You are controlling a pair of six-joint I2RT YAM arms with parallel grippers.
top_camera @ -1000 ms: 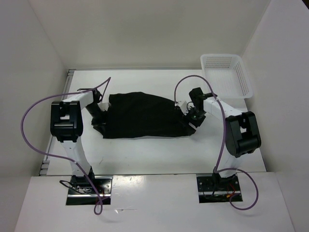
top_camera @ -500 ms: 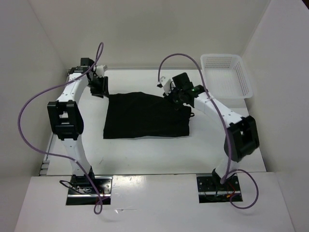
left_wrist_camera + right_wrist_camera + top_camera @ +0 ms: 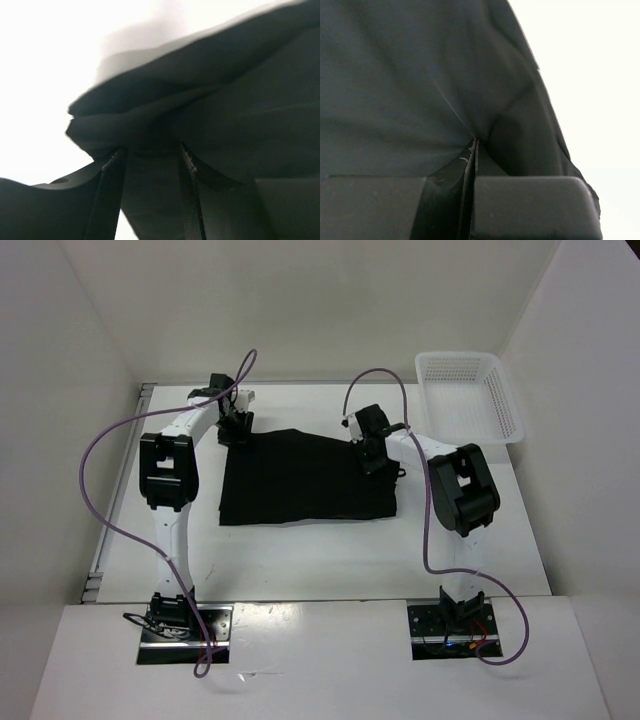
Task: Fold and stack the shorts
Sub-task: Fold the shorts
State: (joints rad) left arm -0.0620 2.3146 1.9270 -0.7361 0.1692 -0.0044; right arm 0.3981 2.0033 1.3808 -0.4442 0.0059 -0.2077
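The black shorts [image 3: 300,480] lie spread flat in the middle of the white table [image 3: 300,555]. My left gripper [image 3: 237,428] is at their far left corner. In the left wrist view its two fingers [image 3: 112,190] stand apart, open, with a bunched fold of the shorts [image 3: 225,100] at the tips of the gripper [image 3: 151,148]. My right gripper [image 3: 375,455] is on the far right part of the cloth. In the right wrist view the gripper [image 3: 474,141] is shut, and the shorts [image 3: 410,75] pucker into a pinch between the jaws.
A white mesh basket [image 3: 470,395] stands at the back right corner of the table, next to the right arm. White walls close in the table on the left, back and right. Purple cables loop above both arms.
The left gripper came from the left side of the shorts to their far left corner. The right gripper dropped onto the far right part of the cloth and closed on it.
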